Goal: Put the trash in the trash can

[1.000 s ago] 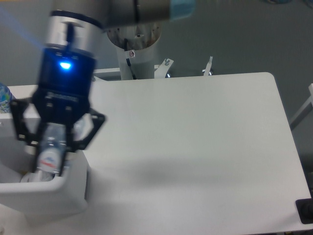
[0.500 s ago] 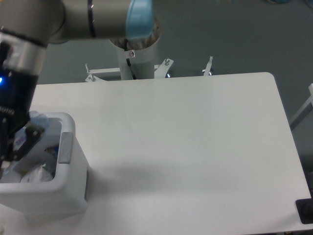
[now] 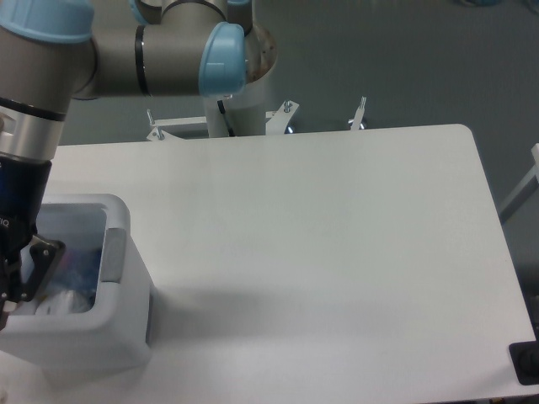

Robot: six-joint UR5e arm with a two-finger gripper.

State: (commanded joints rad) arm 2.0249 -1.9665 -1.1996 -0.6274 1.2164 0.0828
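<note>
A white table point(image 3: 337, 252) with rounded corners stood against a grey floor, the arm's pale mounting column point(image 3: 240, 105) rising behind its far edge. At the table's left end sat the white trash can point(image 3: 109, 328), its grey flap point(image 3: 113, 257) on the right rim. The gripper point(image 3: 17, 278) hung at the frame's left edge over the can's opening, mostly cropped; whether its jaws were parted could not be told. Inside the can lay the crumpled white napkin point(image 3: 63, 305) beside clear crushed plastic point(image 3: 72, 231).

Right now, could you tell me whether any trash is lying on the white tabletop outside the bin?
Yes, a blue item lies on the tabletop behind the bin, hidden by the arm now, and white crumpled material sits inside the bin.
</note>
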